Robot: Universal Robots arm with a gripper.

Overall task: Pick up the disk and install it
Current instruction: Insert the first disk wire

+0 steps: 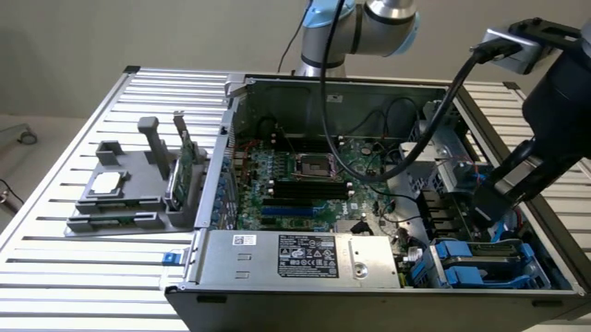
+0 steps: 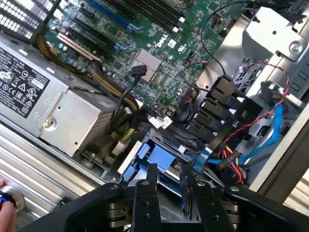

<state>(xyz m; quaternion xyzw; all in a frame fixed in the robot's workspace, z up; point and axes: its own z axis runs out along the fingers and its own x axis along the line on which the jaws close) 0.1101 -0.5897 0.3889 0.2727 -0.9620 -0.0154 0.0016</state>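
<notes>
Slatted aluminium table (image 1: 55, 263) with an open PC case (image 1: 369, 304) lying on its side, motherboard (image 1: 305, 173) and power supply (image 1: 295, 256) exposed. Grey fixture (image 1: 129, 207) sits on the table at the exterior view's left, carrying the green card (image 1: 187, 166) and the small silver square (image 1: 106, 181), both well apart from the arm. Arm's gripper (image 1: 485, 216) is above the case over the drive cage (image 1: 434, 266), in the corner toward the exterior view's right. Wrist view: gripper (image 2: 169, 186) is above the blue-railed disk (image 2: 159, 159), which lies in the cage just beside the power supply and near the cable bundle (image 2: 227, 154). It isn't clamped on the rail or around it. My read: reach isn't done, disk sits low in the cage and isn't lifted clear. Can't say from these angles whether it's seated home or only resting. Pick is at reach stage at best, install not confirmed
</notes>
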